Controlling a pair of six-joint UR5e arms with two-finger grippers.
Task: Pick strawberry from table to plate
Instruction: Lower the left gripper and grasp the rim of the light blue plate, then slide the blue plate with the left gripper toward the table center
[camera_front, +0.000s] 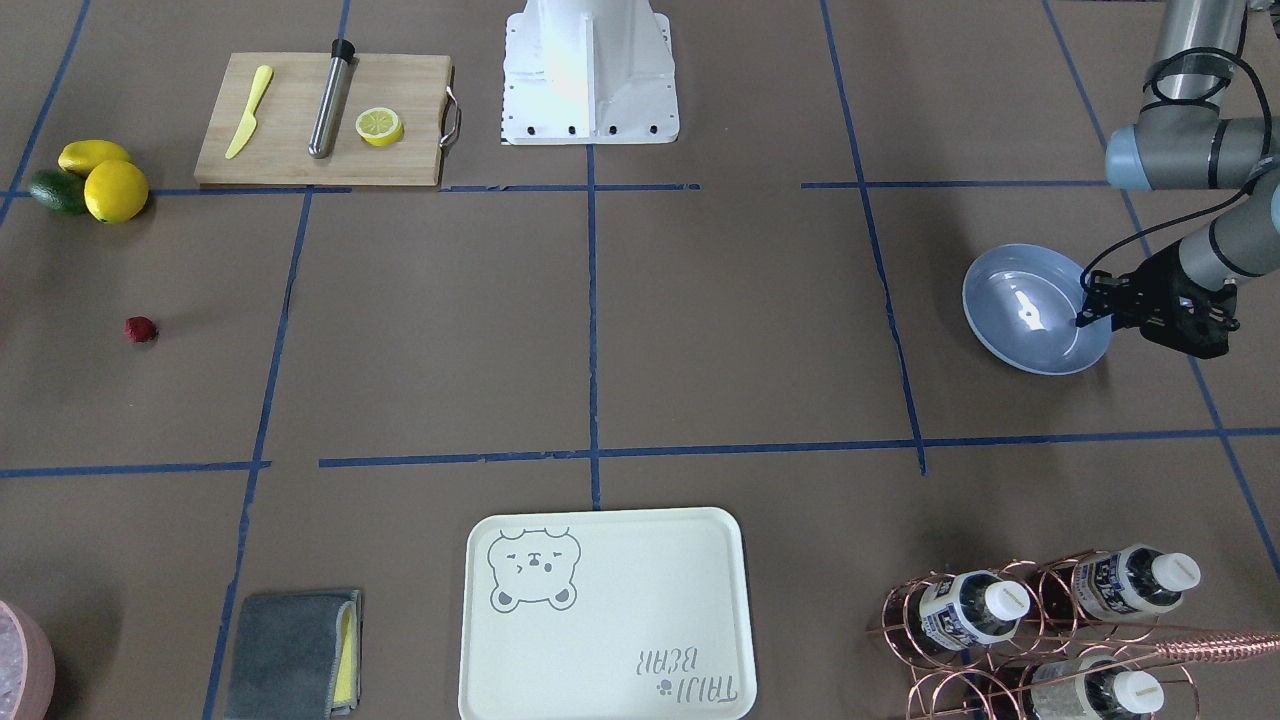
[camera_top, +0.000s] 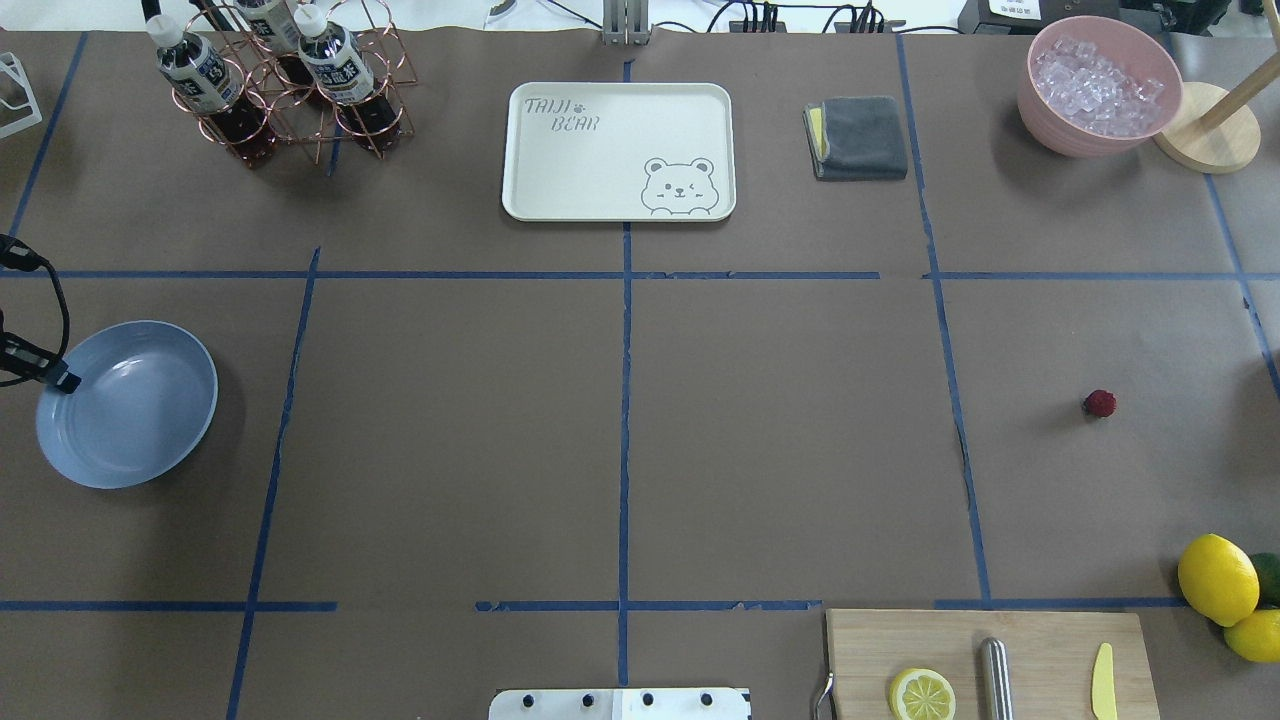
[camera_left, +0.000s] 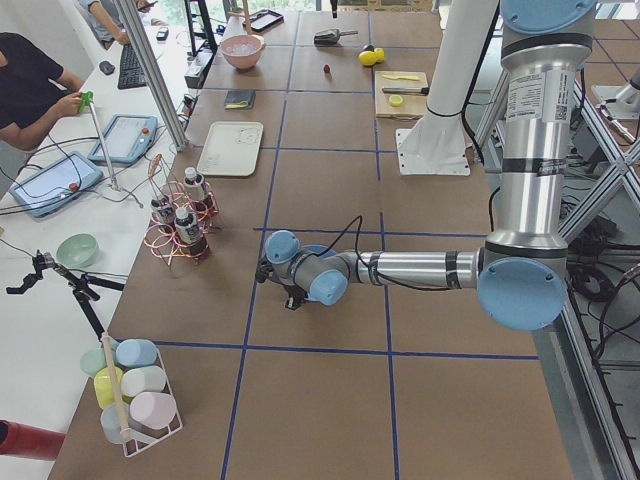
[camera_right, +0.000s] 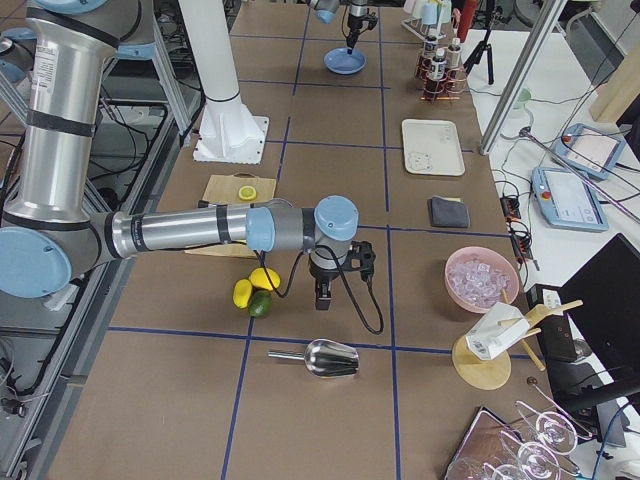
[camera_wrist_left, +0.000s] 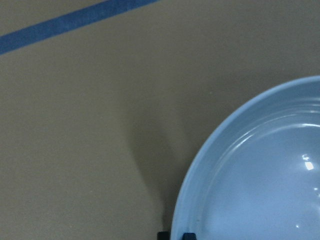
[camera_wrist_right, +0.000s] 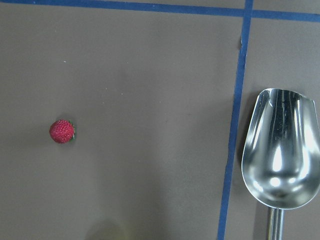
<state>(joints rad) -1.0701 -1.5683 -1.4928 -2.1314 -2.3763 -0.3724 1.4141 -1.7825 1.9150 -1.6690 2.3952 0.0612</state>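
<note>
The strawberry (camera_front: 140, 329), small and dark red, lies alone on the brown table (camera_front: 740, 320), far from the plate; it also shows in the overhead view (camera_top: 1099, 403) and at the left of the right wrist view (camera_wrist_right: 62, 131). The blue-grey plate (camera_front: 1010, 290) (camera_top: 130, 410) sits at the table's other end. My left gripper (camera_front: 1085, 310) (camera_top: 62, 381) is at its rim, and in the left wrist view the plate's rim (camera_wrist_left: 200, 165) runs between two nearly closed fingertips. My right gripper (camera_right: 322, 298) hangs pointing down above the table near the strawberry; it is open.
Two lemons (camera_front: 115, 190) and an avocado (camera_front: 55, 190) lie past the strawberry. A cutting board (camera_front: 320, 120) holds a knife, a metal rod and a lemon half. A bear tray (camera_front: 605, 615), grey cloth (camera_front: 295, 650), bottle rack (camera_front: 1040, 620) and metal scoop (camera_wrist_right: 280, 150) are also on the table.
</note>
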